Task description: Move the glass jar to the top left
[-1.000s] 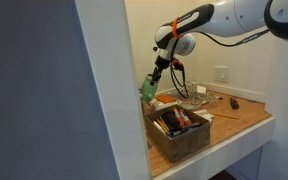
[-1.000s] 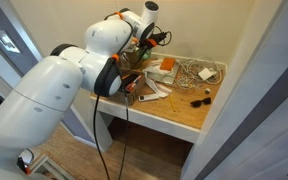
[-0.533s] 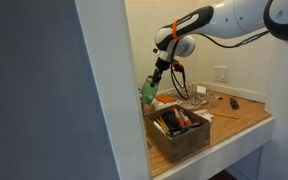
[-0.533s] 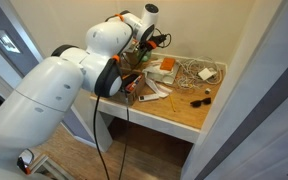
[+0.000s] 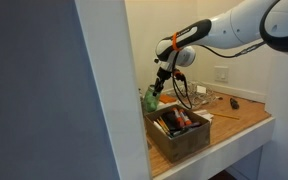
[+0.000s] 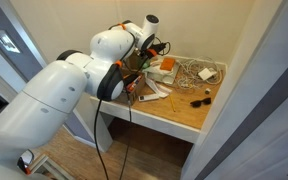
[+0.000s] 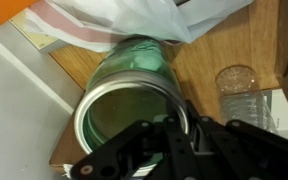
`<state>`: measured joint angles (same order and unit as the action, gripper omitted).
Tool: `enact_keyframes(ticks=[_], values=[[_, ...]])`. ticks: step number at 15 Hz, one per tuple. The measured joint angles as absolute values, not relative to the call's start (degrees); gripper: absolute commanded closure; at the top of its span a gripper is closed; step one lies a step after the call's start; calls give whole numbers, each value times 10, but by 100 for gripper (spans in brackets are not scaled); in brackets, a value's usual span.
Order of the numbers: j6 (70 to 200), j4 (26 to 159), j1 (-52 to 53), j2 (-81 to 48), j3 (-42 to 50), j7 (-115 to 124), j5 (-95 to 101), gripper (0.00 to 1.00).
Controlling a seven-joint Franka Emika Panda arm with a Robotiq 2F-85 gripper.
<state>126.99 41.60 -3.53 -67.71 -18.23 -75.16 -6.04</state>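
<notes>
So the end effector [image 5: 156,88] is clamped on the glass jar [image 5: 151,98], gripping it at the rim. In the wrist view you look straight down into the jar's [image 7: 132,95] open mouth, with the dark fingers [image 7: 189,128] sitting right on the near edge of the rim and the end effector [image 7: 179,128] filling the bottom of the picture.

The jar is in the back corner of the wooden worktop [image 5: 242,116], tight against the white side wall and just behind the brown box [image 5: 181,135], which is stuffed with tools and bits. It looks a bit tilted. The box hides the jar's base in that exterior view, so I can't tell if it's actually resting on the wood or hanging just above it.

From the wrist camera there's a white plastic bag [image 7: 149,20] right above the jar, touching or overlapping its far side, and a small clear container [image 7: 239,88] standing off to the side on the worktop [image 7: 219,45], near the jar but not touching it.

In an exterior view the robot's own arm blocks the jar almost entirely. You mostly see the worktop [image 6: 179,112] with a tangle of white cables [image 6: 199,72] at the back, something orange [image 6: 167,65] beside it, and a small black object [image 6: 199,98] nearer the front.
</notes>
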Motion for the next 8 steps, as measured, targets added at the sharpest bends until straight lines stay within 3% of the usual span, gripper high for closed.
enact_keyframes(ticks=[8], values=[[1281, 416, -23, -684, -171, -770, -35, 97]])
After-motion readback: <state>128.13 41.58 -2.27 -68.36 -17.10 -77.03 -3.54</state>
